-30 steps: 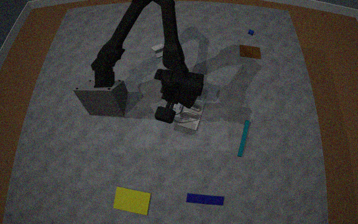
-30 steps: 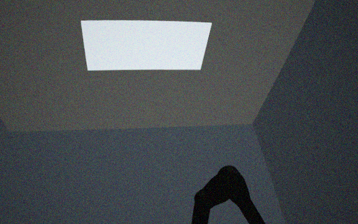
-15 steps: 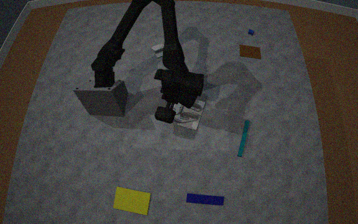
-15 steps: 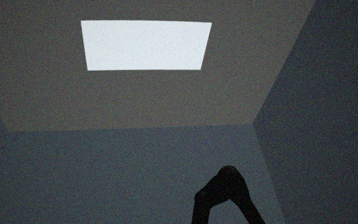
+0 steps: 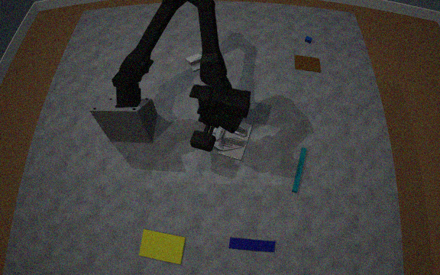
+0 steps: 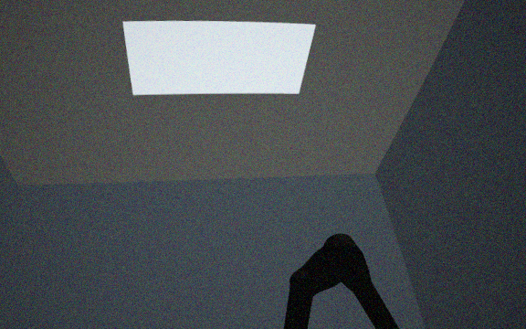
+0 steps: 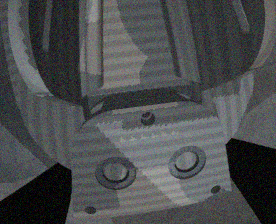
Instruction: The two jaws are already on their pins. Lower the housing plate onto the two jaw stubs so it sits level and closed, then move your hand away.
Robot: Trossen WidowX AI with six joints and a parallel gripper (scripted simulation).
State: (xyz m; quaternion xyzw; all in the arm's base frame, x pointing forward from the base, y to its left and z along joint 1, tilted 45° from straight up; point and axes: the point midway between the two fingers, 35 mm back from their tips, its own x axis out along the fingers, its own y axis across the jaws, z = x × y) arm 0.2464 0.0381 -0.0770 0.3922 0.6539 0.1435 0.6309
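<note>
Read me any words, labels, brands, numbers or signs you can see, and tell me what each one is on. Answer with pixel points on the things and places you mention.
None that can be read.
A faint row of small marks crosses the pale plate (image 7: 154, 172) in the wrist view, too blurred to make out.
The yellow block (image 5: 162, 247), dark blue block (image 5: 252, 244) and teal bar (image 5: 299, 170) show no lettering.
</note>
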